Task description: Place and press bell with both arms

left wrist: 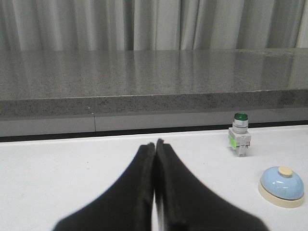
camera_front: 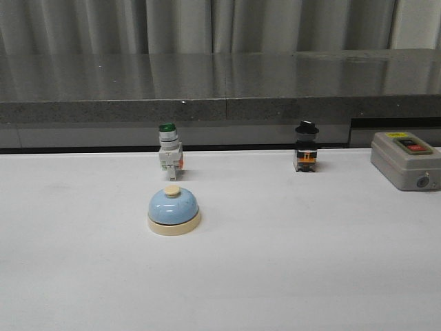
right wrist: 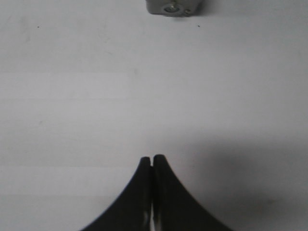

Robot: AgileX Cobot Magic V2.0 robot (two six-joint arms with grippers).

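Observation:
The bell (camera_front: pixel 173 210) is a light-blue dome with a cream base and cream top button. It stands upright on the white table, left of centre. It also shows in the left wrist view (left wrist: pixel 282 186), off to one side of my left gripper (left wrist: pixel 155 143). That gripper is shut and empty. My right gripper (right wrist: pixel 152 158) is shut and empty over bare table. Neither arm shows in the front view.
A green-capped white push-button switch (camera_front: pixel 169 149) stands just behind the bell, also in the left wrist view (left wrist: pixel 239 134). A black-knobbed switch (camera_front: pixel 306 147) stands at the back right. A grey button box (camera_front: pixel 406 160) sits at the far right, also in the right wrist view (right wrist: pixel 171 7). A grey ledge (camera_front: pixel 220 100) runs behind the table.

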